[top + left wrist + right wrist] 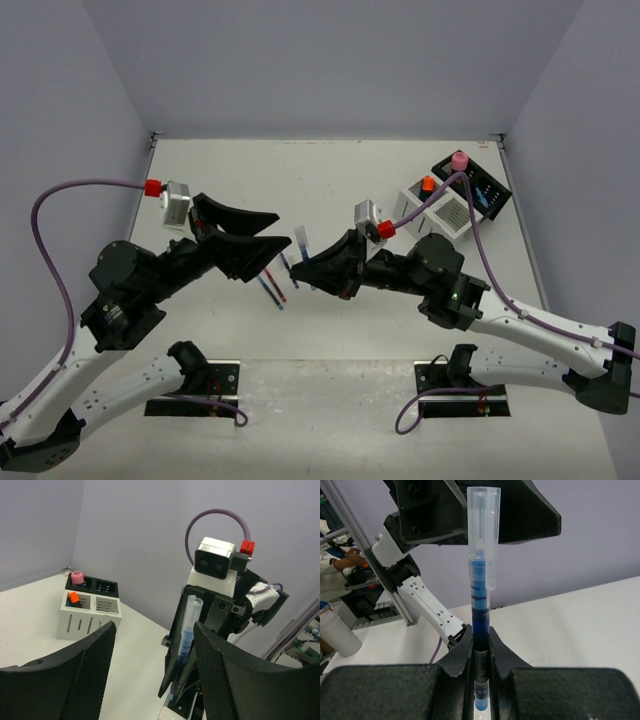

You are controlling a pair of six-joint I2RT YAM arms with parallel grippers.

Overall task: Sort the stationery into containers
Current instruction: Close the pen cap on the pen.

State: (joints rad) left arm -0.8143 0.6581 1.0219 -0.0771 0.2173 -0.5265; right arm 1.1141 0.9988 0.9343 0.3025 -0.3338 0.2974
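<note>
My right gripper [335,265] is shut on a blue pen [302,243] with a clear cap and holds it above the table centre, cap pointing up. In the right wrist view the pen [480,595] stands upright between the closed jaws [480,642]. My left gripper [255,240] is open and empty, its jaws facing the pen [187,635]. Thin red and dark pens [272,290] lie on the table below. The white container [440,210] holds an orange highlighter [427,184]. The black container [475,188] holds the pink cylinder [459,160].
Both containers stand side by side at the back right, near the right wall; they also show in the left wrist view, the white one [85,615] in front of the black one [102,586]. The two grippers are close together over the table's middle.
</note>
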